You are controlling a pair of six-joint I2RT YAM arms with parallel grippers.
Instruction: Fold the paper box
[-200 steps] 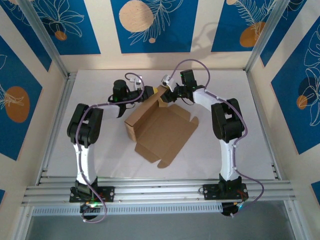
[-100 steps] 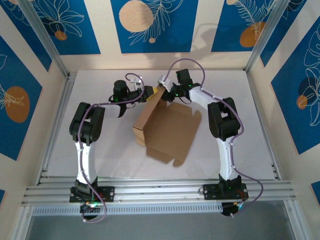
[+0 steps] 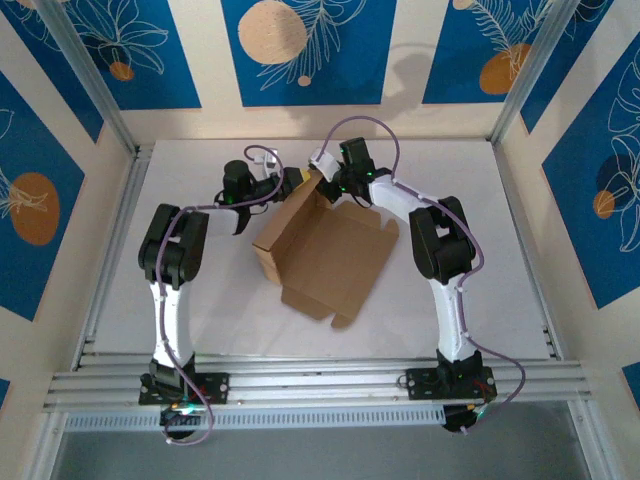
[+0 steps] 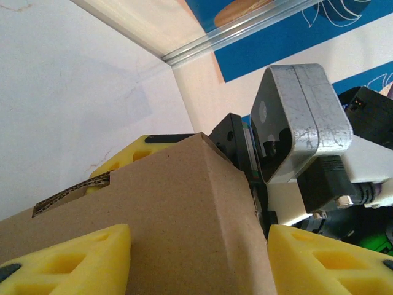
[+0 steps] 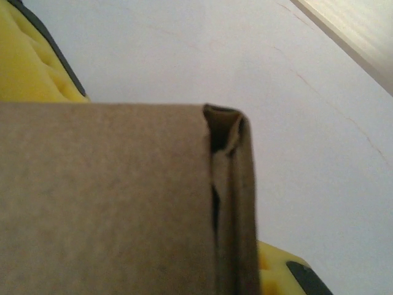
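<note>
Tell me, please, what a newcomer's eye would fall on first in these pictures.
The half-folded brown paper box sits mid-table, one wall raised. At its far corner both claws meet: the right claw pinches the raised wall, the left claw straddles it with fingers apart. Blue leaf-patterned panels line the walls behind.

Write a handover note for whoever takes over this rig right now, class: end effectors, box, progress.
Left end effector: open, astride the paper box's raised far corner.
Right end effector: shut on that corner's wall.
Box: middle of the table.
Done: left wall raised.
Left: near flaps lie flat; fold them up and close the box.
</note>
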